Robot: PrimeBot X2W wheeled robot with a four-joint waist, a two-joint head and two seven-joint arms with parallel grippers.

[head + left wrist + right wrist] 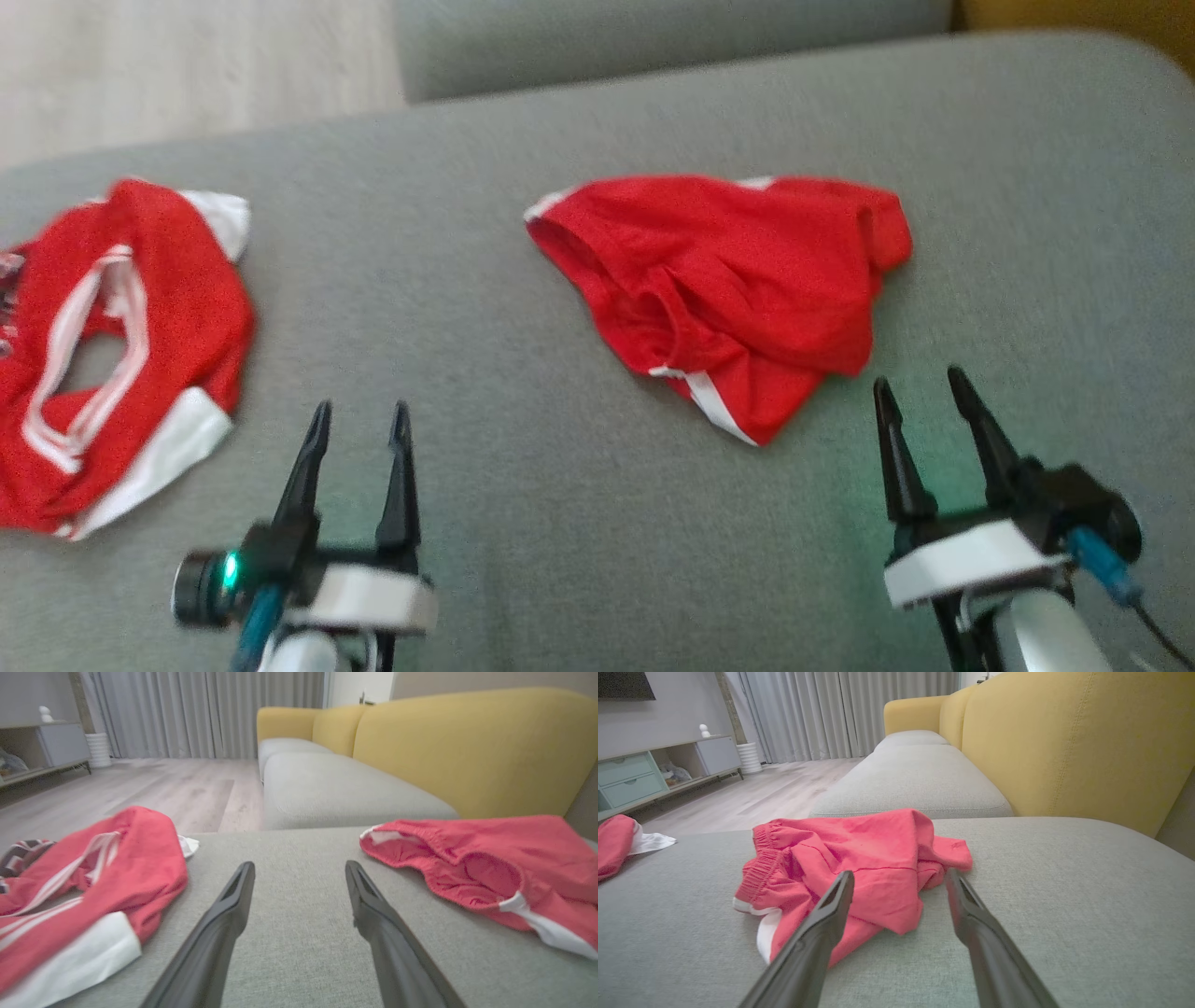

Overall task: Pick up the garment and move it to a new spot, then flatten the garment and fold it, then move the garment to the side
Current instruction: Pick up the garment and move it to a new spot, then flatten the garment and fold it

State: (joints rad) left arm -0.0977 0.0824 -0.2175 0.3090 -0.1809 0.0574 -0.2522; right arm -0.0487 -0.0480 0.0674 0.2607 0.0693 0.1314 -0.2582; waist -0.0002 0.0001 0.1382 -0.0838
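head view, going left to right: a red jersey [121,345] with white stripes lies bunched at the far left of the grey sofa cushion [523,541]. next comes the left gripper [362,411], jaws apart with nothing between them, over bare cushion. then the red shorts [738,289], crumpled mid-cushion with white trim at the near hem, touching neither gripper. the right gripper [917,378] sits just short of them, jaws wide and empty too.

i'd take the shorts for the garment in hand; they're neither flat nor folded yet. the worry from here is that a pinch into that heap catches only the top layer, so the cloth lifts lopsided and drops bunched again. fingers coming in low could also plough the fabric along the cushion instead of gripping it. and a move to the left could land it on the jersey.

the jersey runs off the frame's left edge. a striped dark print shows on it, and i can't tell what that is. how the shorts' legs lie underneath is hidden, and the head view is blurred.
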